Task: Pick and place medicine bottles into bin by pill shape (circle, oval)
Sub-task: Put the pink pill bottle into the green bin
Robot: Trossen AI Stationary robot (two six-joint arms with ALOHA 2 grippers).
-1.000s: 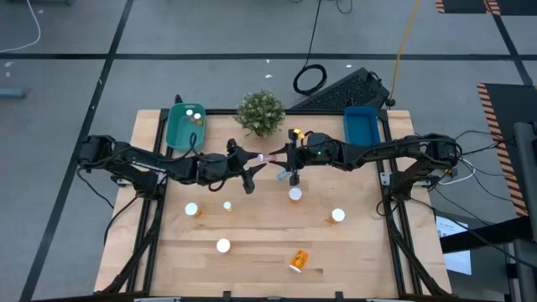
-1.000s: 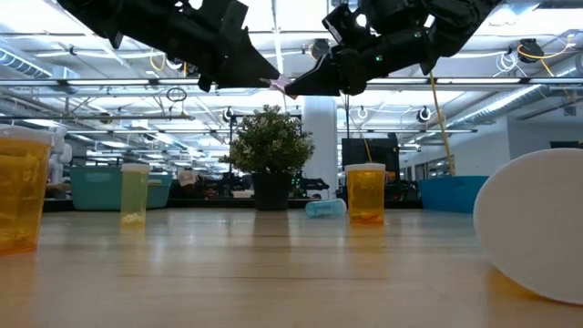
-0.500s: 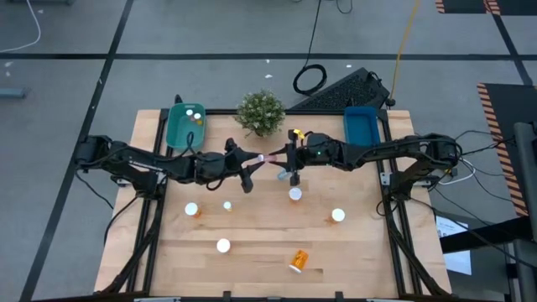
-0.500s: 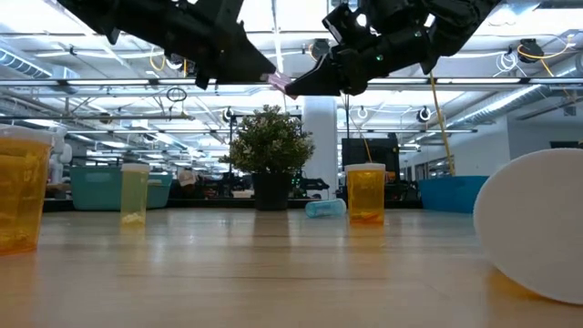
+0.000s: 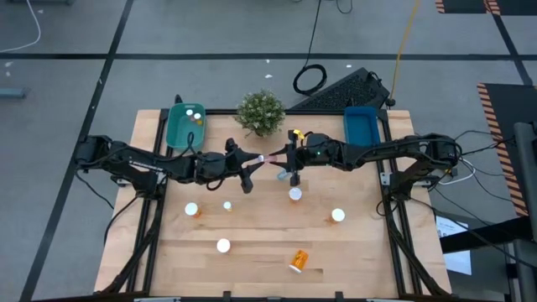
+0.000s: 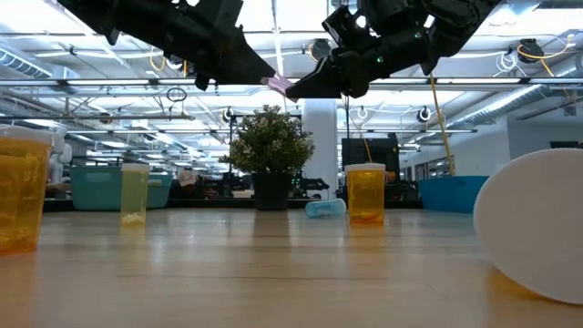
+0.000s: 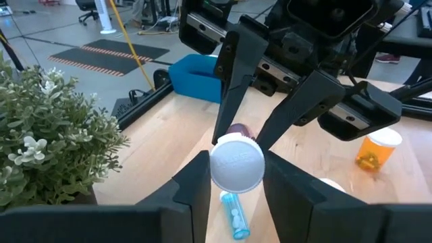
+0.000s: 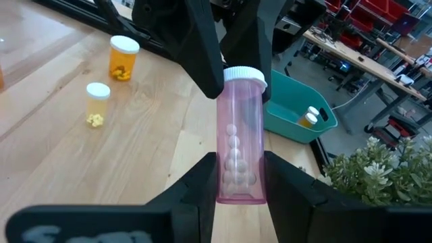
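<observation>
- Now both grippers meet just in front of the potted plant (image 5: 260,111), above the table.
- Right gripper (image 8: 237,177) fingers clamp the pink pill bottle (image 8: 239,135).
- Left gripper (image 7: 236,177) fingers pinch its white cap (image 7: 237,163).

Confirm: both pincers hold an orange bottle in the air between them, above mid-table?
Not orange. The bottle is pinkish with a white cap, as the right wrist view shows. The left pincer and right pincer do hold it aloft between them.

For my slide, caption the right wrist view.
Both grippers clasp the pink bottle mid-handover above the table.
</observation>
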